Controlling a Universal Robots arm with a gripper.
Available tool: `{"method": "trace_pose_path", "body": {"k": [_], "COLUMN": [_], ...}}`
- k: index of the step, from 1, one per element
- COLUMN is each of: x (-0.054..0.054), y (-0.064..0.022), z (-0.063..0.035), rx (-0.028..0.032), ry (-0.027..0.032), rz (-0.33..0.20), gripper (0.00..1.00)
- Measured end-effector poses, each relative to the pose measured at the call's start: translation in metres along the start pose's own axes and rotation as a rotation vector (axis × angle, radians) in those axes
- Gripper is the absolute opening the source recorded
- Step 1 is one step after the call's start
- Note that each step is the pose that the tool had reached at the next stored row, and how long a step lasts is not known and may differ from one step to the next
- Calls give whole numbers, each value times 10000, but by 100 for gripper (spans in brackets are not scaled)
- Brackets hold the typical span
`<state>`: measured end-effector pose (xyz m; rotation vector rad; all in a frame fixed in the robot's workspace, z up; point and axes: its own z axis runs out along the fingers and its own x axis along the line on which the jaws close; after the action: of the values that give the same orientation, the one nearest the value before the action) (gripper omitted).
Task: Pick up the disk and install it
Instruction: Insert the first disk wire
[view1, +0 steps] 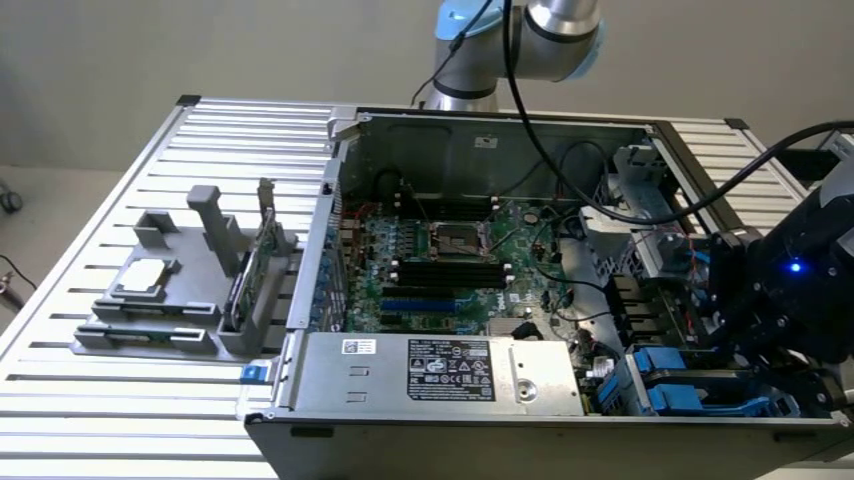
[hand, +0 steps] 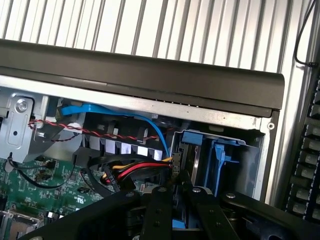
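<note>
My gripper (hand: 176, 182) reaches down into the drive bay at the front corner of the open computer case (view1: 534, 425), on the exterior view's right. Its black fingers (hand: 159, 210) stand close together. A strip of blue plastic, the disk's (hand: 179, 223) carrier frame, shows between them; the rest of the disk is hidden by the fingers. Just past the tips is a blue bay carrier (hand: 220, 152) with a handle. The arm's black wrist (view1: 787, 290) hangs over blue carriers (view1: 663, 365) there.
Red, yellow and black wires (hand: 135, 170) and a blue cable (hand: 125, 112) run to a connector by the fingertips. The case's dark rim (hand: 150, 75) lies just beyond. A silver power supply (view1: 441, 370), the motherboard (view1: 441, 250) and a grey parts fixture (view1: 174, 300) lie toward the exterior view's left.
</note>
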<state>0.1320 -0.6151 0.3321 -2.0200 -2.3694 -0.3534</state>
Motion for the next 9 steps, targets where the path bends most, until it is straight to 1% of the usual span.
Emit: {"method": "trace_pose_path", "body": {"k": [3,9], "x": [-1,-4], "y": [0,-2], "z": [7,13], "rx": [-3,-11], "ry": [-5,-36], "rz": [21,88], "gripper": [17,17]}}
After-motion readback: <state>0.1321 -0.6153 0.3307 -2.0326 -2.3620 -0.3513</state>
